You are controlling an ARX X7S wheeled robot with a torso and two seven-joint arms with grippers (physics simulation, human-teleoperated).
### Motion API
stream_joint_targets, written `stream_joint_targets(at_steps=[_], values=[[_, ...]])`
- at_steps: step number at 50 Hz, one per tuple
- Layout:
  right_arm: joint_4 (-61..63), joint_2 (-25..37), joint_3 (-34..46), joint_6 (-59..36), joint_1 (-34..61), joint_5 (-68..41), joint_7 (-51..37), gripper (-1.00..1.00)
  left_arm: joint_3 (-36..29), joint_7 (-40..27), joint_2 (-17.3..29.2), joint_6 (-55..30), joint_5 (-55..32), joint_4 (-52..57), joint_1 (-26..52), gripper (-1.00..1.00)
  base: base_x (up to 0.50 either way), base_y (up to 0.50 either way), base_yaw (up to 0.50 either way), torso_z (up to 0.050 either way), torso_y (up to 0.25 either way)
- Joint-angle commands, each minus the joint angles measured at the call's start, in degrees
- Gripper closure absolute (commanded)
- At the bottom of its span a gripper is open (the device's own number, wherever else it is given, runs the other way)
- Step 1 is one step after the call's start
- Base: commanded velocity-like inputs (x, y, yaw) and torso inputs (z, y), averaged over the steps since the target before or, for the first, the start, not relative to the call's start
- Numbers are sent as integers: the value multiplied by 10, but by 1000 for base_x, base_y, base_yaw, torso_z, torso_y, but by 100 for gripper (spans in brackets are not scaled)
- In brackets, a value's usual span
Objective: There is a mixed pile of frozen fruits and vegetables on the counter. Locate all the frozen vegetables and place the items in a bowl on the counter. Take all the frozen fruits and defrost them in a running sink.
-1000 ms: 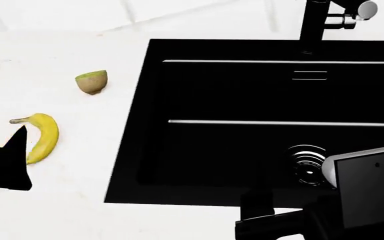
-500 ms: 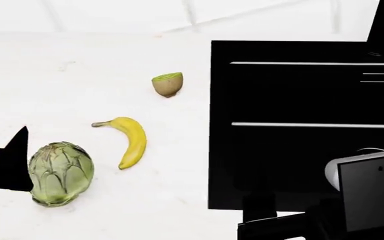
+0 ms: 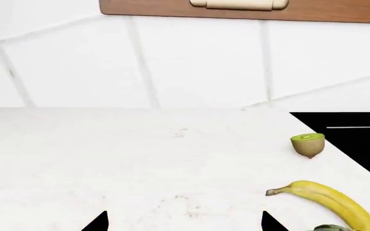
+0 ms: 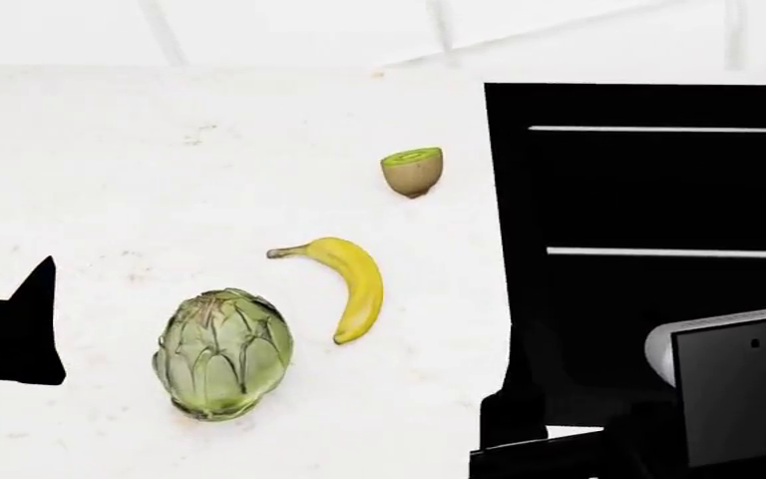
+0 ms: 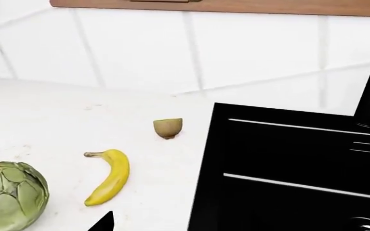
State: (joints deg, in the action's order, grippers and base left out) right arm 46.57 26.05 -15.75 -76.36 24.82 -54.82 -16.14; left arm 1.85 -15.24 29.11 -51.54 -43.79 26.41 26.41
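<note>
Round green leafy artichoke (image 4: 222, 353) sits beside curved yellow banana (image 4: 348, 282) on white counter (image 4: 157, 180); left gripper (image 3: 183, 222) spread open, right gripper's state unclear; reach risks knocking banana.

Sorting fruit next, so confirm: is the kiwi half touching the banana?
No. In the head view the kiwi half sits apart from the banana, with bare counter between them.
</note>
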Motion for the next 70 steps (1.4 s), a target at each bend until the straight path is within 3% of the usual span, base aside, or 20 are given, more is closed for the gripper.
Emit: stream_joint_targets(at_steps=[1,18,41,48,52,56,63,70], values=[[2,7,2,-1,-4,0,-8,-100,-2,4,2,7,-1,-3,-6,-100,0,0,0,0,0],[-17,0,-11,-14,-8,-35,-15,-100,-3,1,1,9,-3,-1,-8,-100,-2,445,0,0,0],[-8,5,-7,13,-5,-34,-20,-100,-6,3,0,19,-3,-8,0,-100,0,0,0,0,0],[-54,-28,-6,-23,80,-93,-39,-100,-14,11,0,28,4,-16,-6,-100,0,0,0,0,0],[-120,-32,82,-58,155,-70,-43,-100,-13,9,0,29,3,-12,-7,-100,0,0,0,0,0],[-198,-52,119,-62,202,-61,-31,-100,-12,6,1,24,0,-11,-5,-100,0,0,0,0,0],[-315,-83,151,-24,251,-35,7,-100,-21,12,-1,33,7,-19,-8,-100,0,0,0,0,0],[-354,-97,179,-3,281,-18,21,-100,-13,16,4,35,0,-19,-13,-100,0,0,0,0,0]])
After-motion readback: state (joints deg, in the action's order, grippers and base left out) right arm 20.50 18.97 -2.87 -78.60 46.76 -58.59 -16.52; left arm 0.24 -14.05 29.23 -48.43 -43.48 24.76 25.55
